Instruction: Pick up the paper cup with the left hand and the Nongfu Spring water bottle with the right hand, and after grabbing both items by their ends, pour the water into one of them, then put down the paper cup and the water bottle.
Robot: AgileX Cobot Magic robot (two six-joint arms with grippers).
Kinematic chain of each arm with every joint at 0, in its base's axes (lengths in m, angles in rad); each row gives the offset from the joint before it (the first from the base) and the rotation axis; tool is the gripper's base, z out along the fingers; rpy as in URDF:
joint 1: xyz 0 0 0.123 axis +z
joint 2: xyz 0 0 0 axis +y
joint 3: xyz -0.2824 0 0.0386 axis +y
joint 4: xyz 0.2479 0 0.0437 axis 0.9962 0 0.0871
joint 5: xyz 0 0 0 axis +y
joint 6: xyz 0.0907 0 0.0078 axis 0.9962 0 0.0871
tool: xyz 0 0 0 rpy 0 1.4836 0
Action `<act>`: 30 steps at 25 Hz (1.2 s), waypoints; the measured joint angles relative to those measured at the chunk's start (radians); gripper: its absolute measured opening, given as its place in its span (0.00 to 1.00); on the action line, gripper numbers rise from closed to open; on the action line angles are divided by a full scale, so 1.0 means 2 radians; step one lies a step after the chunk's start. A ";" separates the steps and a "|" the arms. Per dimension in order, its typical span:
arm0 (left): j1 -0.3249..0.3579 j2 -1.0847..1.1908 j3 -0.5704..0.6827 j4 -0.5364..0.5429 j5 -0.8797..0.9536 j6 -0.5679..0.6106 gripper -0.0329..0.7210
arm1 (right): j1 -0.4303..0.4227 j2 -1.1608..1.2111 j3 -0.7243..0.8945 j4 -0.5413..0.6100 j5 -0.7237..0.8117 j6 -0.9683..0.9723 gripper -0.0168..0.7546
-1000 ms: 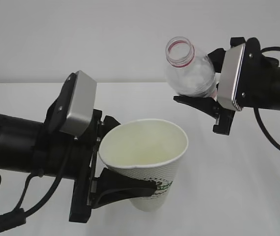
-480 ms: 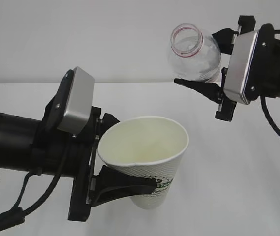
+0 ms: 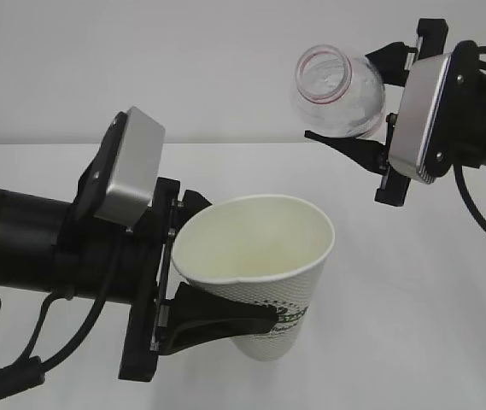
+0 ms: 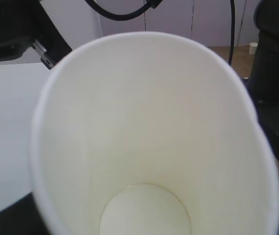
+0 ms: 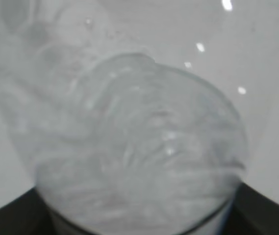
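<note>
Exterior view gives me both: left hand (image 3: 225,320) clamped on the cup (image 3: 260,273) near me, right hand (image 3: 358,107) gripping the bottle (image 3: 338,92) tilted, up right. Left wrist only shows the cup's dry-looking inside.

Black arms (image 3: 29,248) — grey plates (image 3: 127,179), cables (image 3: 482,213)

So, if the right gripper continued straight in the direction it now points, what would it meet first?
The right gripper points left across the exterior view, holding the bottle above the table. Ahead of it only plain wall shows. The paper cup in the left gripper sits lower, so the way looks free, though depth is unclear.
</note>
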 joint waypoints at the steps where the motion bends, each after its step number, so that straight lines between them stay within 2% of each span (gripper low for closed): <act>1: -0.002 0.000 0.000 0.000 0.000 0.000 0.71 | 0.000 0.000 0.000 0.000 0.000 -0.002 0.65; 10: -0.039 0.000 0.000 0.008 0.040 -0.014 0.70 | 0.000 0.000 0.000 0.000 0.000 -0.042 0.65; 30: -0.039 0.000 -0.002 -0.008 0.057 -0.021 0.69 | 0.000 0.000 0.000 0.000 -0.010 -0.125 0.65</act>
